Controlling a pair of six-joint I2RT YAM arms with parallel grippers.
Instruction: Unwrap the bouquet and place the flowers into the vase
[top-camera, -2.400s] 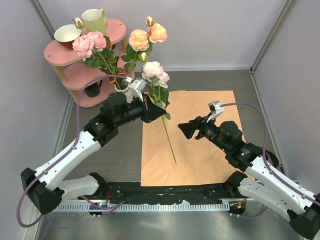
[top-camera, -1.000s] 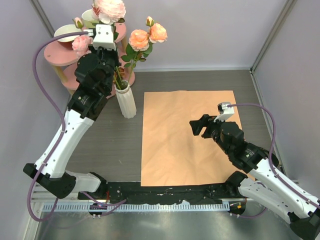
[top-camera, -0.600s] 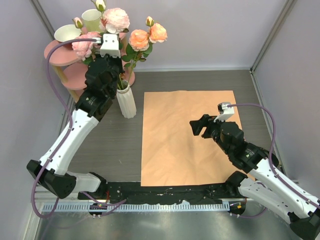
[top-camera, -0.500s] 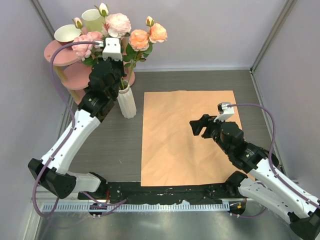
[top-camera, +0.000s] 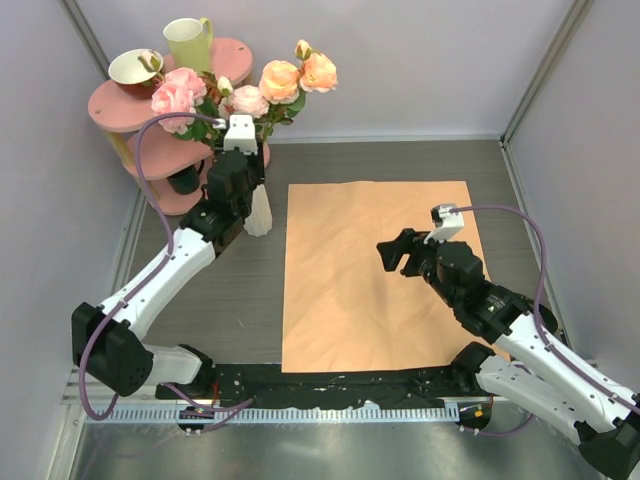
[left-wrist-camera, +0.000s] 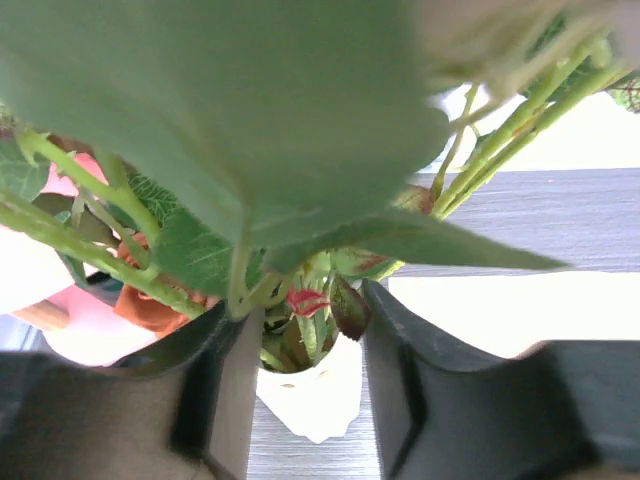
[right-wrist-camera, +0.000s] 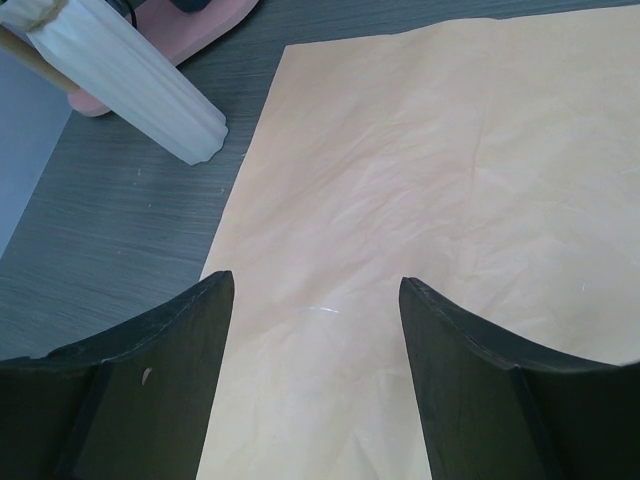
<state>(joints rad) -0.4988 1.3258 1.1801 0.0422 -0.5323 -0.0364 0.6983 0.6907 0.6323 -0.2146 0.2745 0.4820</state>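
The white ribbed vase (top-camera: 261, 214) stands left of the sheet, and the flowers (top-camera: 281, 79) stand in it, pink and peach heads up. My left gripper (top-camera: 248, 198) hovers right over the rim. In the left wrist view the vase (left-wrist-camera: 311, 396) shows between the two fingers, and the left gripper (left-wrist-camera: 305, 312) is open around green stems and leaves (left-wrist-camera: 250, 150). The bouquet's paper (top-camera: 375, 270) lies spread flat, tan-orange side up. My right gripper (top-camera: 386, 254) hangs open over the paper (right-wrist-camera: 450, 180), empty. The right gripper (right-wrist-camera: 315, 290) view also shows the vase (right-wrist-camera: 130, 70).
A pink three-tier stand (top-camera: 108, 106) sits at the back left behind the vase, carrying a yellow-green mug (top-camera: 188, 42) and a cup (top-camera: 135, 67). A dark object (top-camera: 183, 181) sits on its lower tier. Enclosure walls close in on three sides.
My left arm came down from high above the vase, lowering a pink rose into it, and its jaws have parted. The right arm has barely moved.
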